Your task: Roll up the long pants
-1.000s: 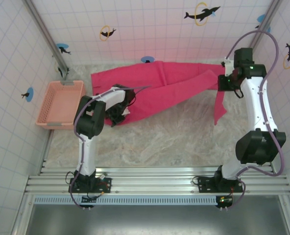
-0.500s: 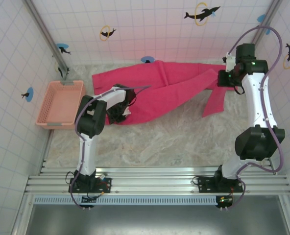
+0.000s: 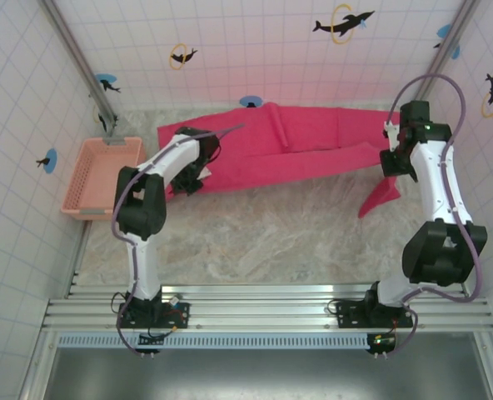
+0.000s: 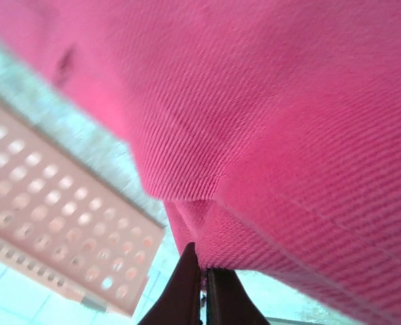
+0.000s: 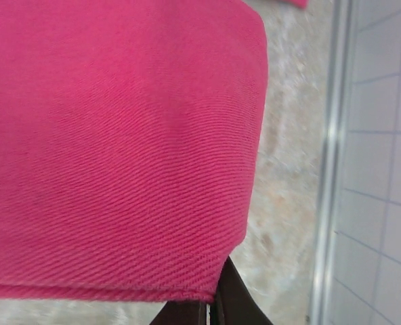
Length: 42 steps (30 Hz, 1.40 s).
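The long pants [image 3: 296, 146], bright pink-red, lie stretched left to right across the far part of the table. My left gripper [image 3: 190, 177] is shut on the near edge of their left part; the left wrist view shows its jaws [image 4: 202, 274] pinching a fold of the pants [image 4: 275, 108]. My right gripper [image 3: 390, 163] is shut on a leg at the right, whose end hangs down toward the table [image 3: 378, 197]. In the right wrist view the pants [image 5: 119, 149] cover the jaws [image 5: 210, 308], which clamp the hem.
A salmon-pink lattice basket [image 3: 103, 177] stands at the left wall, close to the left gripper, and shows as the basket [image 4: 58, 223] under the fabric. Tiled walls and metal posts [image 3: 80, 62] close in the table [image 3: 263, 233]. The marbled surface [image 5: 288, 169] runs near the right wall.
The left gripper has shut on the pants and lifted them a little. The right gripper has shifted with its leg, so the pants now lie straighter along the back.
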Each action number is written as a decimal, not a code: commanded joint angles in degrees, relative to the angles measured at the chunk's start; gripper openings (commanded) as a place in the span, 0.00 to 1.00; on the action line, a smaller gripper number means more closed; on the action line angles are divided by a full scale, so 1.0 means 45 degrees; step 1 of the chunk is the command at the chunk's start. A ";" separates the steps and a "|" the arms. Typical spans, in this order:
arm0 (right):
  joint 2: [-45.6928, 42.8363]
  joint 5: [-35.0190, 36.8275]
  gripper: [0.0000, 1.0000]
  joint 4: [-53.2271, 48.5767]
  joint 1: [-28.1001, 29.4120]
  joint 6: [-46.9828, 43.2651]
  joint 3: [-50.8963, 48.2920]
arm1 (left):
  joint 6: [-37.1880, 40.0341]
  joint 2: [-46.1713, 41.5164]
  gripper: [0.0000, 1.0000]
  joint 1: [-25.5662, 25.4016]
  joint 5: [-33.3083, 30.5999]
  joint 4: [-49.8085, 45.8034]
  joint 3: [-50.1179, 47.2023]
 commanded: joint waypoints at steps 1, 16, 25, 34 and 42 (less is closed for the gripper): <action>-0.1250 0.3048 0.00 0.0868 0.0133 -0.0876 -0.0919 | -0.0314 -0.1627 0.00 0.0511 -0.1057 -0.0782 -0.0261; -0.9077 0.7108 0.00 0.1802 0.1389 -0.3647 -0.6427 | -0.0058 -0.6707 0.00 0.0575 -0.0557 0.0056 -0.3582; -0.3864 0.5601 0.00 0.0492 0.1130 -0.2859 -0.1206 | 0.0290 -0.3954 0.00 0.1164 -0.0533 -0.0400 -0.0499; 0.2383 0.5041 0.00 -0.0799 0.1447 -0.2882 0.4622 | 0.0543 -0.0792 0.00 0.3111 0.0742 -0.0909 0.3542; 0.7086 0.5776 0.00 -0.1123 0.1667 -0.3134 0.8610 | 0.1096 0.1431 0.00 0.3447 0.0915 -0.0446 0.5461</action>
